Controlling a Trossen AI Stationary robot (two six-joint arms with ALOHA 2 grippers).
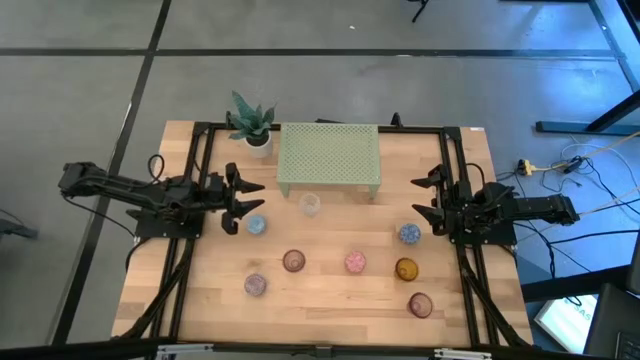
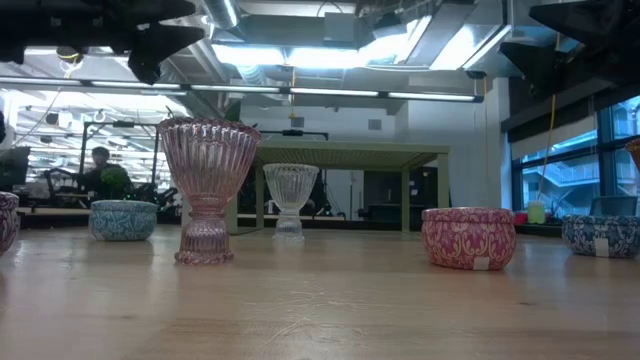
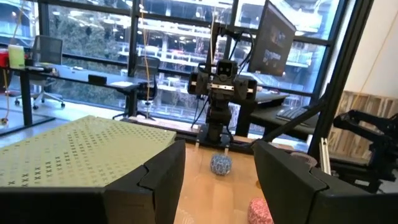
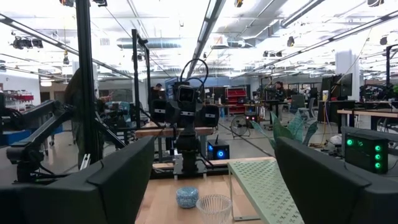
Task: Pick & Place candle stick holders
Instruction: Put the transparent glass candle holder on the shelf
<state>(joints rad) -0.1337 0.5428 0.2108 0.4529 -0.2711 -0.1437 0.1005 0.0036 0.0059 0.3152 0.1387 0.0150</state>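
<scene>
The wooden surface (image 1: 330, 300) is sitting on a grey floor (image 1: 80, 100), holding candle stick holders (image 1: 355, 262). The left end effector (image 1: 247, 198) and right end effector (image 1: 420, 196) are hanging open, holding nothing. A far person (image 2: 100, 160) is looking blurry.

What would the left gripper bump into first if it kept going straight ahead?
Probably nothing on the table. The open left gripper points across at the right gripper, above the blue cup. Depth is hard to judge.
</scene>
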